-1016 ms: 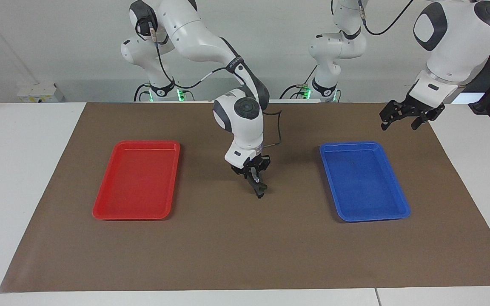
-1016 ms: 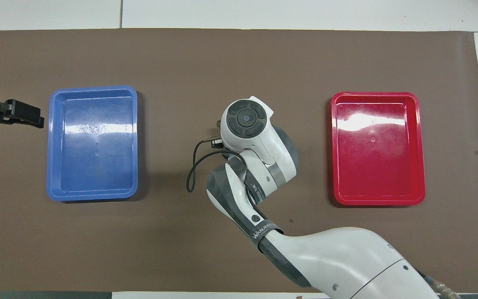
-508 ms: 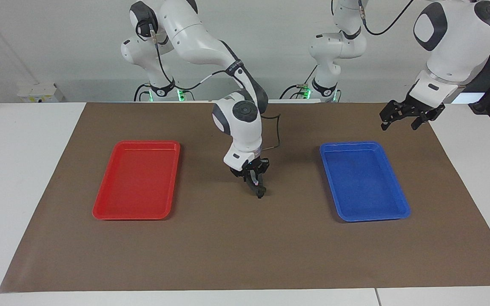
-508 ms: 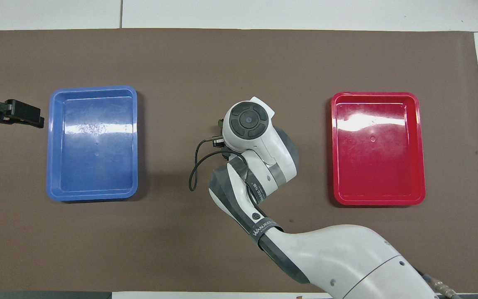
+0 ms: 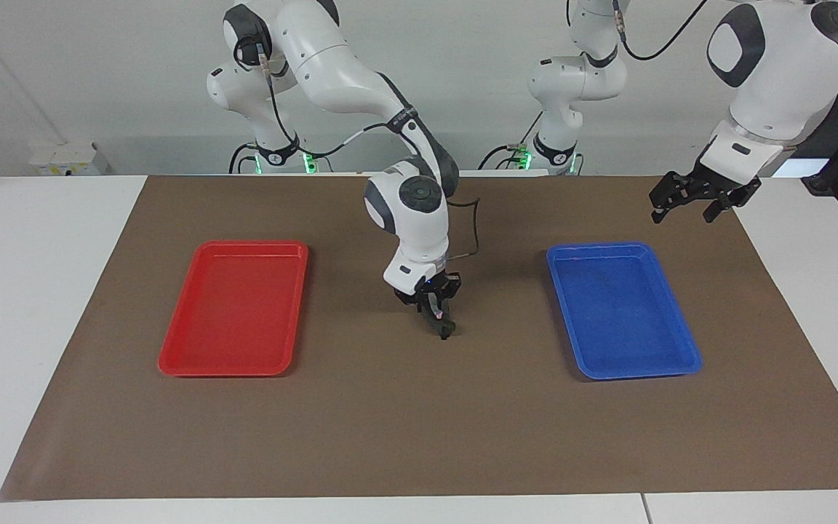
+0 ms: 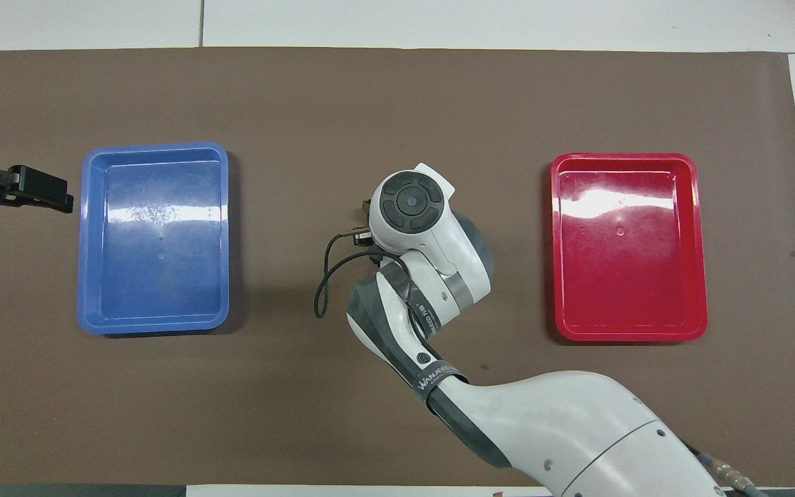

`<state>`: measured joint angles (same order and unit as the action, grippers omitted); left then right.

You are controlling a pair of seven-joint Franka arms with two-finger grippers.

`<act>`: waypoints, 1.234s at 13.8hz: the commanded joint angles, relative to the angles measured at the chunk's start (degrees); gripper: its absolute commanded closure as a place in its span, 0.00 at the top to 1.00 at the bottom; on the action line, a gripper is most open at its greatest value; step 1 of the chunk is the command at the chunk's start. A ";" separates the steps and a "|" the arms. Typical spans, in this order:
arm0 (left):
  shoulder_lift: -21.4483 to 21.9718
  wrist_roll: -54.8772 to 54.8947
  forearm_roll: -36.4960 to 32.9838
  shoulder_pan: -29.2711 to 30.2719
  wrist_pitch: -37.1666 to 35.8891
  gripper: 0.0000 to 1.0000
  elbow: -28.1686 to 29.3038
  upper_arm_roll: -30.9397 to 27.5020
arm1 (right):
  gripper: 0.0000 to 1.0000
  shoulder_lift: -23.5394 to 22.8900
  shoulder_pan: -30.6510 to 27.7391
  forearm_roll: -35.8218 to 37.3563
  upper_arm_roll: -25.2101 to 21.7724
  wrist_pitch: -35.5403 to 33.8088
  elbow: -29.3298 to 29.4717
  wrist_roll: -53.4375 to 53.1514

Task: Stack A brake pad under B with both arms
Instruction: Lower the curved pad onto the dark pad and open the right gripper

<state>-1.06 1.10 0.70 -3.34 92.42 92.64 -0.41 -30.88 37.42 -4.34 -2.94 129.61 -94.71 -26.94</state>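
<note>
The left gripper [image 5: 683, 215] waited, jaws wide and empty, over the mat [image 5: 419, 422] beside the blue tray's [image 5: 637, 375] corner at the left arm's end. The right gripper [image 5: 439, 324] stood low at mid-mat, between the blue tray and the red tray [image 5: 222, 372]. Its jaws were narrow on a small dark piece, judged to be the pad [image 5: 446, 331], at or just off the mat. The arm hid it from overhead. B was not seen, and both trays were bare. Recommendation: seat the pad flat, release it only on contact, and withdraw straight up so that it does not drag.
</note>
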 commanded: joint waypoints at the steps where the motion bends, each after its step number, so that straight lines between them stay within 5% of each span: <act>1: 1.33 0.40 0.80 0.62 -0.05 1.00 1.40 0.32 | 0.00 0.39 0.20 -0.76 -0.05 2.04 -1.00 -1.28; 7: 1.33 0.40 0.80 0.62 -0.05 1.00 1.40 0.32 | 0.08 0.30 0.37 -1.20 -0.05 2.40 -1.18 -1.98; 8: 1.33 0.40 0.80 0.62 -0.05 1.00 1.40 0.32 | 0.21 0.30 0.20 -1.37 -0.05 2.40 -1.18 -1.98; 12: 1.33 0.40 0.80 0.62 -0.05 1.00 1.40 0.32 | 0.98 0.04 0.37 -1.38 -0.05 2.49 -1.18 -2.15; 17: 1.33 0.40 0.80 0.62 -0.05 1.00 1.40 0.32 | 1.00 0.38 0.55 -0.51 -0.05 1.00 -0.04 -3.90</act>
<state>-1.06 1.10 0.70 -3.34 92.42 92.64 -0.41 -31.22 37.80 -4.48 -2.94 130.93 -94.87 -28.48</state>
